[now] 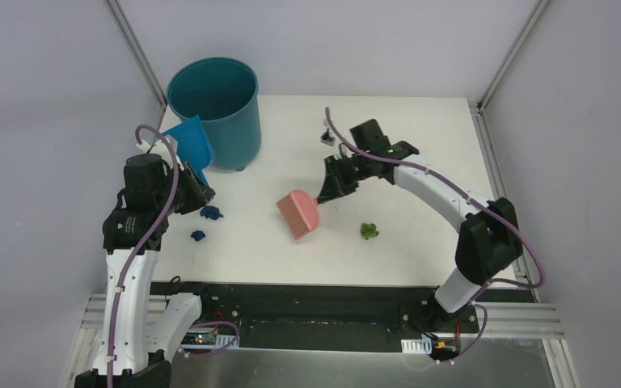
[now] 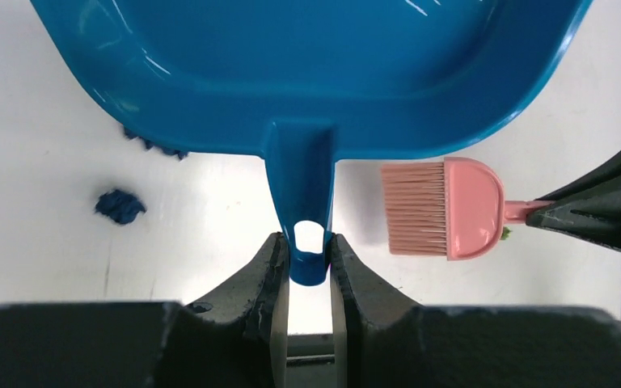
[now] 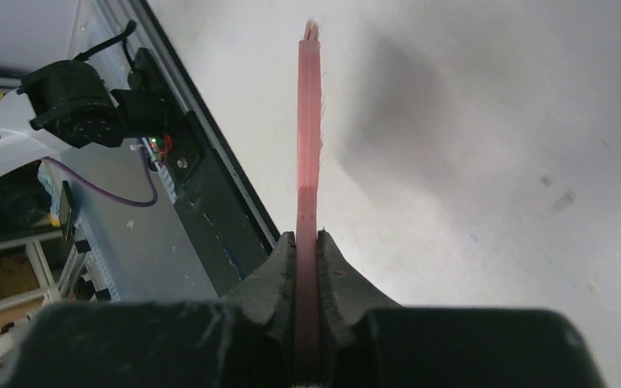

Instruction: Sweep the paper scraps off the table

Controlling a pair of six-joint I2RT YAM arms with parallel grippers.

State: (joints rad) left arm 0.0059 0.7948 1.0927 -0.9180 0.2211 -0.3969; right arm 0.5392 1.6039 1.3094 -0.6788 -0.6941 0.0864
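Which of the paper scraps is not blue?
The green scrap, alone beside the pink brush; the two dark blue scraps lie near the blue dustpan.

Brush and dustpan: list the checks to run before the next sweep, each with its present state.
1. Right gripper shut on the brush handle: ok.
2. Left gripper shut on the dustpan handle: ok.
3. Dustpan lip flat on the table: not ok; the dustpan is held up.
4. Bristles touching the table: not ok; the brush is held up.
5. Brush behind the green scrap, ready to push it towards the dustpan: not ok; the brush sits between the two.
6. Table free of scraps: not ok; two blue scraps lie near the left gripper, as well as the green scrap.
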